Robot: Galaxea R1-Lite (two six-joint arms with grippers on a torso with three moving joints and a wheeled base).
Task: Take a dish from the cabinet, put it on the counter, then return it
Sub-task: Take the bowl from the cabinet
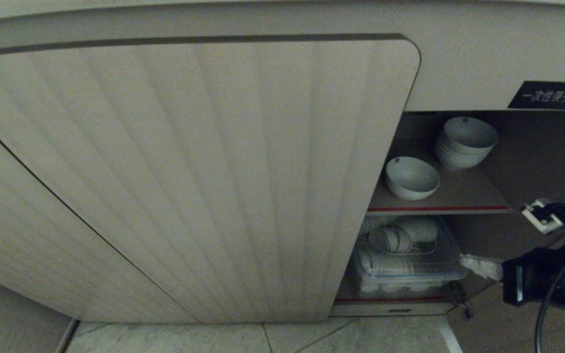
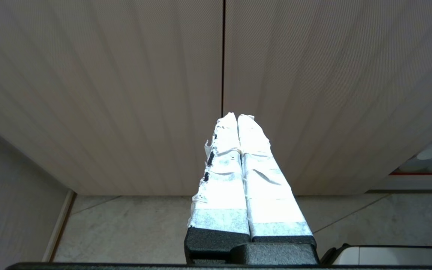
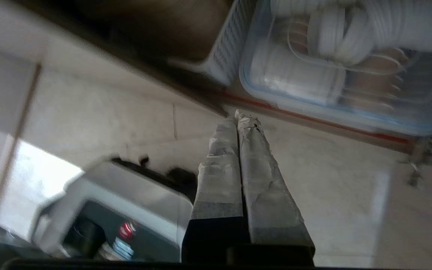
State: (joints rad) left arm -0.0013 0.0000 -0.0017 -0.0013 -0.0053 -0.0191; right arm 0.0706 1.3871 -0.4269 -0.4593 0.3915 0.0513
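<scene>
The cabinet (image 1: 204,186) fills the head view, its ribbed beige door covering the left and an open bay showing at the right. On the upper brown shelf (image 1: 459,198) sits the dish (image 1: 411,177), a single white bowl, upright and alone. My right gripper (image 1: 465,262) is at the lower right, level with the lower shelf, below and to the right of the dish, shut and empty. The right wrist view shows that right gripper (image 3: 237,114) shut, pointing at the cabinet's bottom edge. My left gripper (image 2: 237,116) is shut and empty, facing closed ribbed doors. The counter is out of view.
A stack of white bowls (image 1: 465,142) stands behind the dish on the same shelf. A clear plastic bin (image 1: 410,269) holding white crockery sits on the lower shelf. A black label (image 1: 547,94) hangs above the bay. Tiled floor (image 1: 263,338) runs below.
</scene>
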